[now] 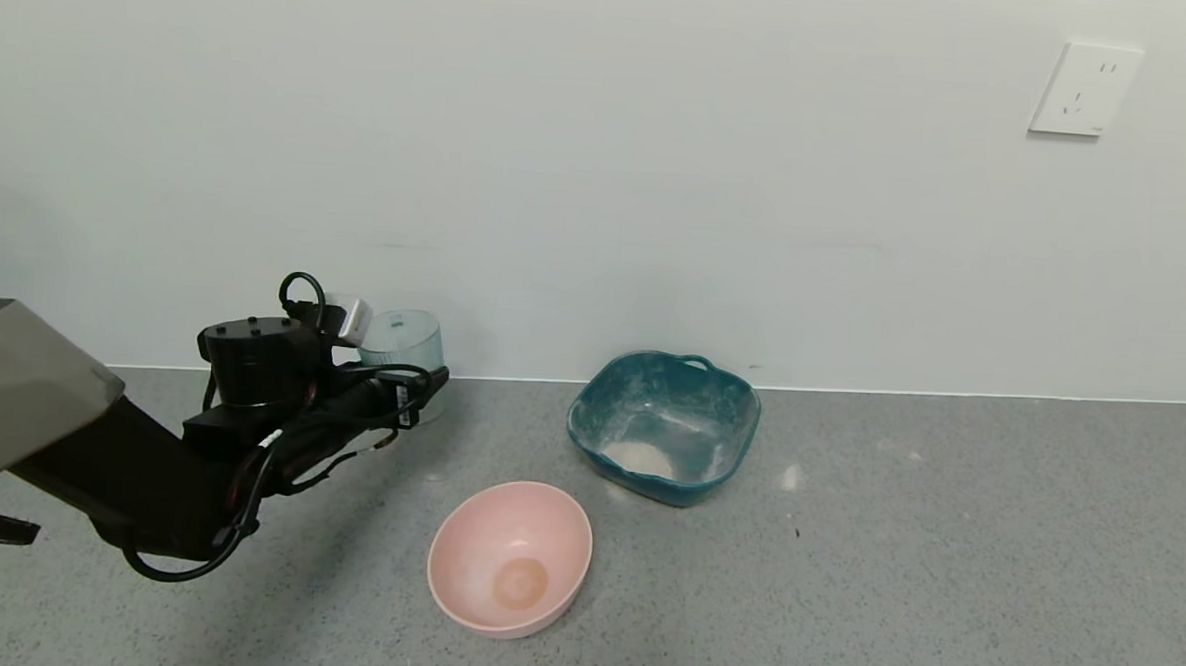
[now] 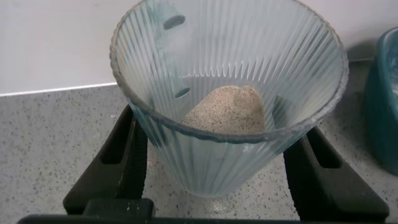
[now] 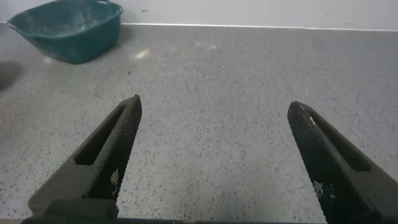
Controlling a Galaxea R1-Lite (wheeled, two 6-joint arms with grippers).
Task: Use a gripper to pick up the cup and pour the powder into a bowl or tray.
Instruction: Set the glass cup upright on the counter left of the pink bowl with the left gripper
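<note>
While my right gripper [image 3: 211, 155] idles w/ fingers apart, my left gripper [image 2: 217, 168] clamps the cup [image 2: 229, 93], powder [image 2: 227, 111] inside, near the wall.

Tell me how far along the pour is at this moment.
Over. Done: the left gripper has its fingers either side of the cup, which holds powder. Left: lower it to the counter and let go. The teal dish is already dusted with white powder. The right gripper waits open over the counter.
</note>
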